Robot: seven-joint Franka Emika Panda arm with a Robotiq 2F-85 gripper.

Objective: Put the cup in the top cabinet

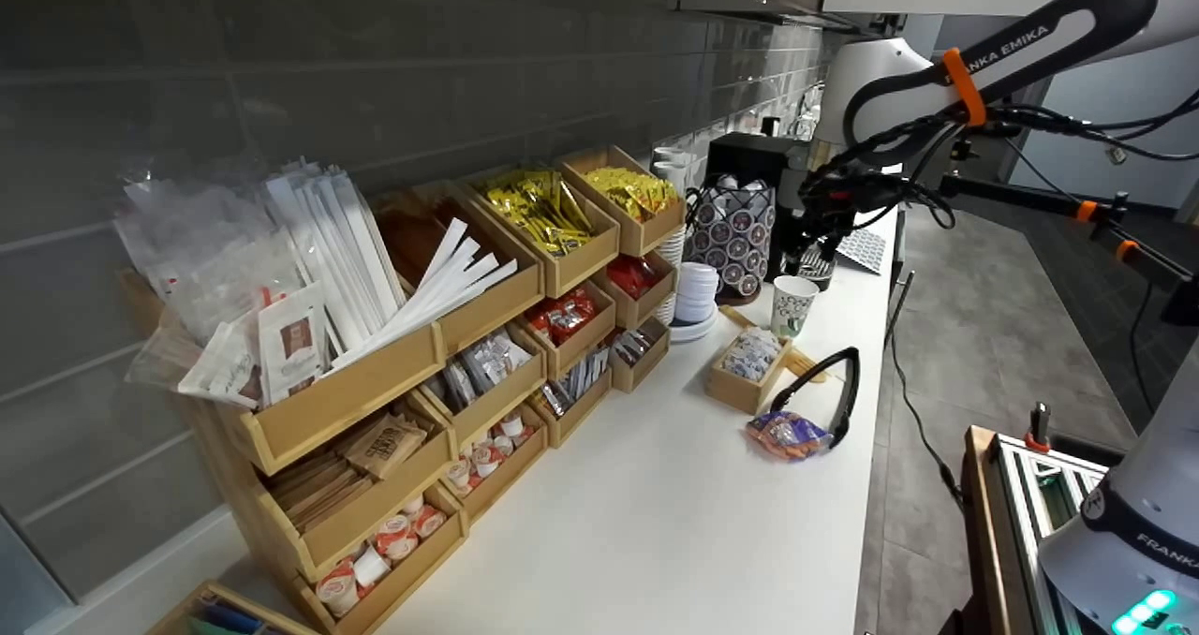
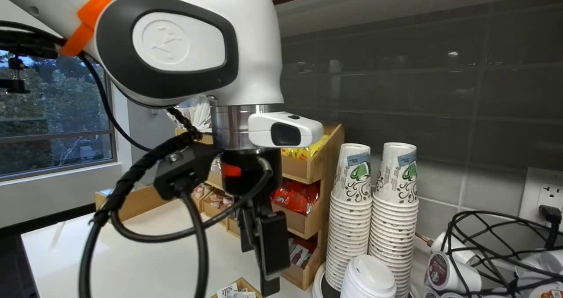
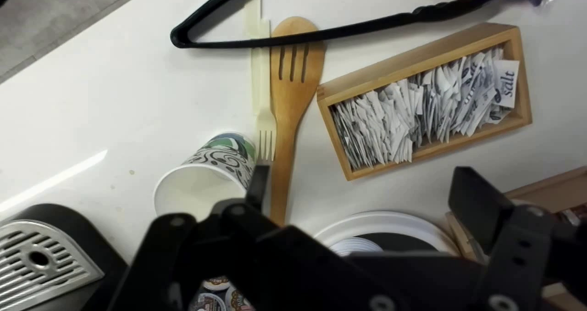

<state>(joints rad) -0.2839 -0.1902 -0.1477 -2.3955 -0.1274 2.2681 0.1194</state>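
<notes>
Beneath the claw [image 3: 361,182] we see a white counter [image 3: 133,81], with a bright streak of light [image 3: 55,179] left of the claw in the wrist view. In an exterior view, a dark, glossy tiled wall [image 2: 431,47] rises to the right of the claw, catching small glints [image 2: 453,54], with an outlet [image 2: 550,191] farther along. Well left of the claw there, we make out a window [image 2: 53,136], trees [image 2: 66,82] outside and a pale wall [image 2: 48,194] below. In an exterior view, right of the claw, we see grey floor [image 1: 974,335] past the counter.
</notes>
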